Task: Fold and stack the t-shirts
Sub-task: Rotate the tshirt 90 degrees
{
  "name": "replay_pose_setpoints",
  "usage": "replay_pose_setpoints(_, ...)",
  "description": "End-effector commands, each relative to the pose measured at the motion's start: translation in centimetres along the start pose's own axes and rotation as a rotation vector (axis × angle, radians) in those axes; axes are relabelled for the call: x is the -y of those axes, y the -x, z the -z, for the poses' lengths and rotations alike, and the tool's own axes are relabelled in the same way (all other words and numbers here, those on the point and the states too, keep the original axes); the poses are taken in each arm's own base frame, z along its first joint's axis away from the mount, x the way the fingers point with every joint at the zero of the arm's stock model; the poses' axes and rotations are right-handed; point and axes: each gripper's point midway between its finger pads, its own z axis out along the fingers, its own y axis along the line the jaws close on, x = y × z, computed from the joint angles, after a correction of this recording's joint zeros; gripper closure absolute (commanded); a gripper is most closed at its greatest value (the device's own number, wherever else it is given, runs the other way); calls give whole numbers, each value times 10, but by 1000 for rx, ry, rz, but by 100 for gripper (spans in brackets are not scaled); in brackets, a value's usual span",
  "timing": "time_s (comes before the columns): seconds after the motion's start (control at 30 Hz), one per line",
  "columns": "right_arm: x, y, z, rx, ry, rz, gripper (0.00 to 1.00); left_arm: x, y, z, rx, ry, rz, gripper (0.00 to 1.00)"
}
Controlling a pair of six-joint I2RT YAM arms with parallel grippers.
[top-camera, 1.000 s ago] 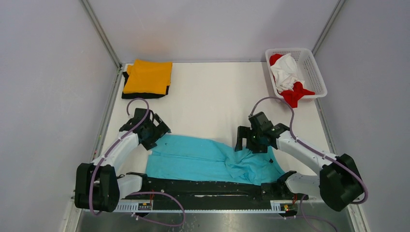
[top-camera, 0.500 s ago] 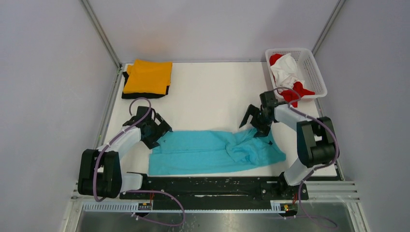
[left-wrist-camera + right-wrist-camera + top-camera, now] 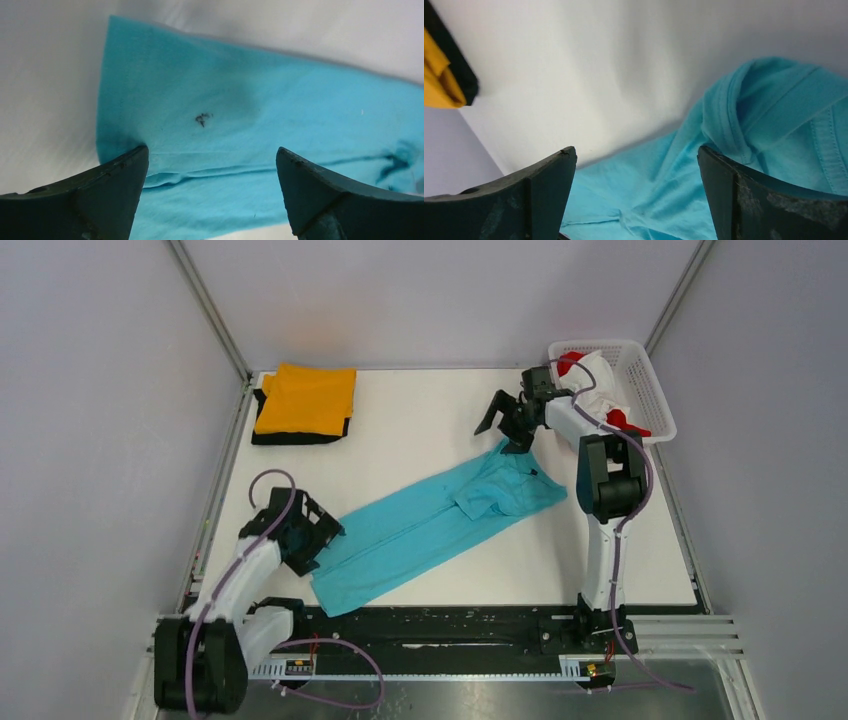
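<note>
A turquoise t-shirt (image 3: 430,525) lies in a long, partly folded strip, running diagonally from front left to back right. My left gripper (image 3: 322,540) is open at the strip's front-left end, its fingers astride flat cloth (image 3: 240,110) in the left wrist view (image 3: 212,150). My right gripper (image 3: 503,430) hangs open just above the rumpled back-right end (image 3: 774,110), with nothing between its fingers (image 3: 637,148). A folded orange t-shirt (image 3: 305,398) rests on a folded black one (image 3: 298,438) at the back left. White (image 3: 600,372) and red (image 3: 628,424) t-shirts sit crumpled in the basket.
The white lattice basket (image 3: 655,400) stands at the back right corner, just to the right of my right gripper. Grey walls close in the table on the left, back and right. A black rail (image 3: 430,625) runs along the near edge.
The turquoise shirt has swung from lying along the near edge to a diagonal. My right gripper travelled back toward the basket; my left drew slightly forward. Both stayed open.
</note>
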Motion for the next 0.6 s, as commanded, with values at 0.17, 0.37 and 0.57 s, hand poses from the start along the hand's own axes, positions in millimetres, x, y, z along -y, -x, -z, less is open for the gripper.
replay_pose_setpoints(0.17,-56,24,56,112,99,165,1,5,-18,59,74,-222,28,1)
replay_pose_setpoints(0.37,-54,-70,55,23,63,301,0,28,5,77,131,-252,-46,1)
replay_pose_setpoints(0.57,-32,-148,32,-127,55,365,0,49,11,74,117,-305,-92,1)
